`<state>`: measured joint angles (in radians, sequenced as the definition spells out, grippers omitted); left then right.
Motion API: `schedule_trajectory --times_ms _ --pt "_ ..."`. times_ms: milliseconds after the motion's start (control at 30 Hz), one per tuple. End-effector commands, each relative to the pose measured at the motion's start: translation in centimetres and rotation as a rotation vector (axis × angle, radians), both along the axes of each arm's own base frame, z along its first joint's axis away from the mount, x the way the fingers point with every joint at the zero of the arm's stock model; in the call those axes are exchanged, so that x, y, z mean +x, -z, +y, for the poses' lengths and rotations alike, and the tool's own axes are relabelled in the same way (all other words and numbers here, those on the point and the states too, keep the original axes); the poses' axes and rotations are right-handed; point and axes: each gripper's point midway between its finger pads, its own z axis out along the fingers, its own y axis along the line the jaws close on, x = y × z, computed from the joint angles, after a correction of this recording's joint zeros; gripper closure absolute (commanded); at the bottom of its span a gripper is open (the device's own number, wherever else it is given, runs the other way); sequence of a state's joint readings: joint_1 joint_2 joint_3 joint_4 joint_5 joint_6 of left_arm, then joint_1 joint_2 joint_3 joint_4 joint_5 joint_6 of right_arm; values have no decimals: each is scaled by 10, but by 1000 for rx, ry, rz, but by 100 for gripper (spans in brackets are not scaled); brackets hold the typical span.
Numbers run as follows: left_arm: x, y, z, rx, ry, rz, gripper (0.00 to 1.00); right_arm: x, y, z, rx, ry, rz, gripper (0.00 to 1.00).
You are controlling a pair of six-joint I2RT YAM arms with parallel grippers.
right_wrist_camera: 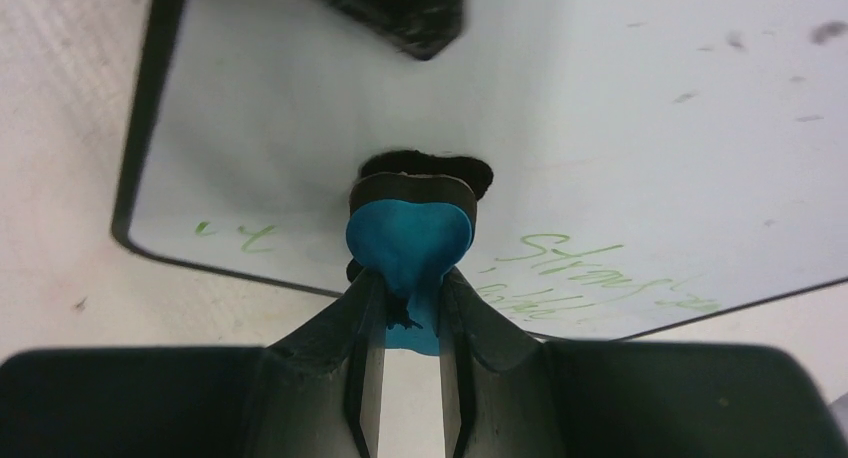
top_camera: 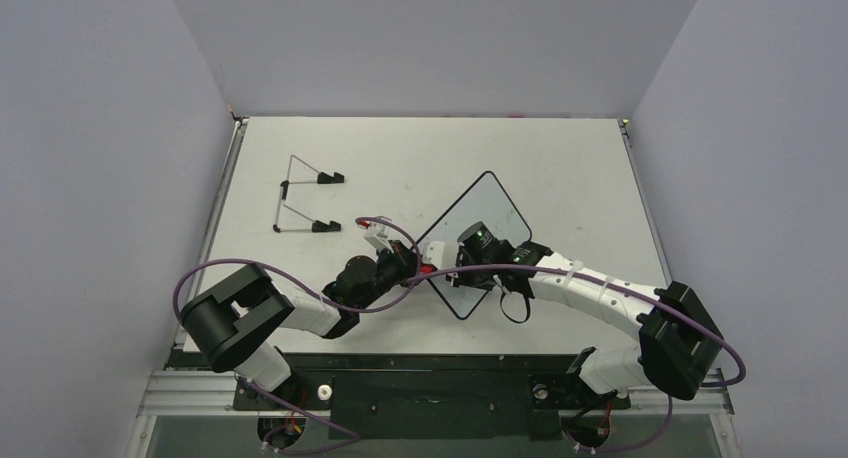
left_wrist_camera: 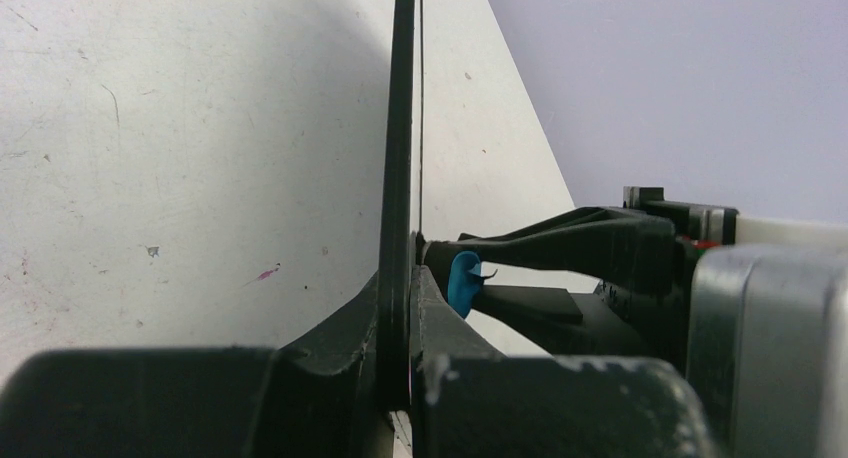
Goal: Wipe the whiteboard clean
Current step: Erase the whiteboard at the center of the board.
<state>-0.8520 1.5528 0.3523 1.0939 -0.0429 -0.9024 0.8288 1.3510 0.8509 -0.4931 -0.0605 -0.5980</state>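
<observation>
Two hands are engaged at the board (top_camera: 478, 210), held over the middle of the desk (top_camera: 560, 158), toward its near edge. Its rim is pinched in the closed left hand (left_wrist_camera: 400, 308); a blue eraser (right_wrist_camera: 408, 240) is clamped in the right hand (right_wrist_camera: 410, 303) and pressed to the white face. Green writing (right_wrist_camera: 570, 268) is left on both sides of the eraser, along the rim nearest the right hand, so a sideways stroke along that rim is judged necessary.
</observation>
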Motion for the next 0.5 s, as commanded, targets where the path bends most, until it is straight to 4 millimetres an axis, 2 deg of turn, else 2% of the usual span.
schedule_trajectory --times_ms 0,67,200,300,333,367,467 --pt "-6 -34 -12 -86 51 -74 100 42 -37 10 175 210 -165 100" --pt "-5 -34 -12 -86 50 -74 100 48 -41 7 202 256 -196 100" --pt "-5 -34 -13 -87 54 -73 100 49 -34 1 172 258 -192 100" --pt "-5 -34 -13 -87 54 -73 100 28 -19 0 69 109 -85 100" --pt "-5 -34 -13 -87 54 -72 100 18 -14 6 62 40 -29 100" --pt "-5 -34 -13 -87 54 -73 100 7 -6 0 3 -31 11 100" --pt "-6 -34 -12 -86 55 -73 100 -15 3 -2 -52 -161 71 100"
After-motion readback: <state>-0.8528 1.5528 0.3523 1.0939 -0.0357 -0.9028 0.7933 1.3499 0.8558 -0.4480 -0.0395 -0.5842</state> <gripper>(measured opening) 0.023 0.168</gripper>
